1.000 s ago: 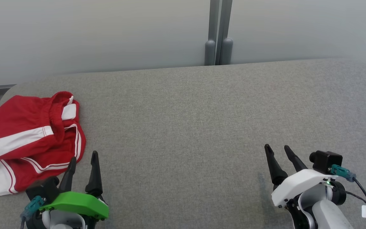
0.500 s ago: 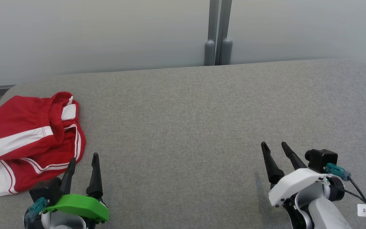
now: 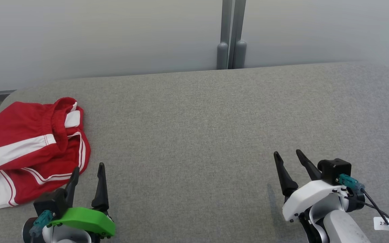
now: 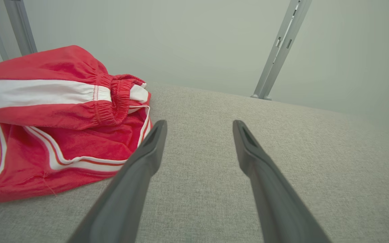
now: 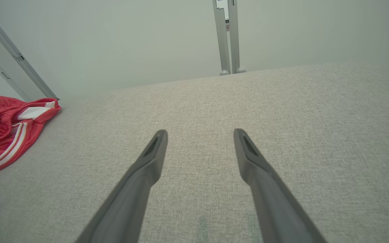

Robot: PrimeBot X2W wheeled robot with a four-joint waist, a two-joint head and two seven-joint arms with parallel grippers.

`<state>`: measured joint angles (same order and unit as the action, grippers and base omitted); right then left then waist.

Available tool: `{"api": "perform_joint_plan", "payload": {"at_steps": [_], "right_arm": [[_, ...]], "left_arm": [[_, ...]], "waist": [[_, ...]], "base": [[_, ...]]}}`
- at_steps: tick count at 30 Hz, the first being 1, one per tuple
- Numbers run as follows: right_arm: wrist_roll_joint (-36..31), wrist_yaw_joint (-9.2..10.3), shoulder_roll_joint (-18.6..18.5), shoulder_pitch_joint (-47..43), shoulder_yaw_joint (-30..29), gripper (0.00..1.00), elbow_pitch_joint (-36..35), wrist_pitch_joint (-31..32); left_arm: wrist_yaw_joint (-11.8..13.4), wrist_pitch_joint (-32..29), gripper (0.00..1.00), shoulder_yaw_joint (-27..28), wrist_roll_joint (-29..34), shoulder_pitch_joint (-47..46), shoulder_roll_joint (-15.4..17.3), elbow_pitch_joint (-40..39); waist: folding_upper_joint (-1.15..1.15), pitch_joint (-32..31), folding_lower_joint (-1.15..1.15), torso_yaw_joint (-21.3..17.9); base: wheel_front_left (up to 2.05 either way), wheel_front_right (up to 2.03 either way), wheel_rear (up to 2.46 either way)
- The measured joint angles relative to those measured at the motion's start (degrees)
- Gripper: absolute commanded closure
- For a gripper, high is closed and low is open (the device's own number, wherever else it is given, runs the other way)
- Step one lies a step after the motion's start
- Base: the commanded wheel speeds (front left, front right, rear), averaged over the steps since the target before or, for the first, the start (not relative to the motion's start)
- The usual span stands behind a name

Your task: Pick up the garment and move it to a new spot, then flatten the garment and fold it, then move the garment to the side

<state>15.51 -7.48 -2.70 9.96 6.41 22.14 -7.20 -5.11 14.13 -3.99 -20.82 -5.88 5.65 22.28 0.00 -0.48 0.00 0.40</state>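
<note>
The red garment (image 3: 29, 148), striped and panelled in white, lay bunched at the left end of the grey cloth-covered table (image 3: 198, 128), near the far edge. Its left side ran off the head view's edge, so its full outline could not be made out. An elastic waistband was folded over on top, and what lay beneath the folds was hidden.

The left gripper (image 3: 88, 166) hung just beside the garment's right hem, released, with its two dark fingers spread apart over bare table cloth. In the head view its left fingertip overlapped the red hem. In the left wrist view the same finger crossed the garment's near corner, but whether it touched the fabric or merely passed above it could not be told.

The right gripper (image 3: 287, 152) was well apart from the garment, over the right part of the table, also released and grasping no object. From its wrist camera the garment showed as a red patch at the far left, cut off by the edge.

A small white tag (image 3: 382, 223) hung on the right arm's cable; its writing was too small to read. Two grey posts (image 3: 231, 33) rose behind the table's far edge — their tops out of frame — against a pale wall.
</note>
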Motion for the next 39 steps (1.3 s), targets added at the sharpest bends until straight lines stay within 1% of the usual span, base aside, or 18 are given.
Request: {"api": "perform_joint_plan", "payload": {"at_steps": [8, 24, 31, 39], "right_arm": [[-1.6, 0.00, 0.0, 0.4, 1.3, 0.00, 0.4, -0.8], [-1.6, 0.00, -0.1, 0.6, 1.1, 0.00, 0.6, -1.3], [-1.5, 0.00, -0.1, 0.5, 0.8, 0.00, -0.2, -1.6], [-1.0, 0.00, -0.1, 0.5, 0.7, 0.00, -0.9, -2.0]], "left_arm": [[0.3, 0.6, 0.00, -0.3, 2.6, 0.0, 0.3, -0.1], [0.7, 0.6, 0.00, -0.7, 1.8, 0.2, 0.4, -0.1], [1.1, 0.6, 0.00, -0.8, 1.6, 0.1, 0.7, -0.1], [1.7, 0.6, 0.00, -0.3, 0.8, 0.1, 1.1, -1.1]], "waist": [[0.00, 0.1, 0.00, 0.0], [0.00, 0.2, 0.00, 0.3], [0.00, 0.5, 0.00, 2.9], [0.00, 1.2, 0.00, 7.9]], "base": [[0.00, 0.00, 0.00], [0.00, 0.00, 0.00], [0.00, 0.00, 0.00], [0.00, 0.00, 0.00]]}}
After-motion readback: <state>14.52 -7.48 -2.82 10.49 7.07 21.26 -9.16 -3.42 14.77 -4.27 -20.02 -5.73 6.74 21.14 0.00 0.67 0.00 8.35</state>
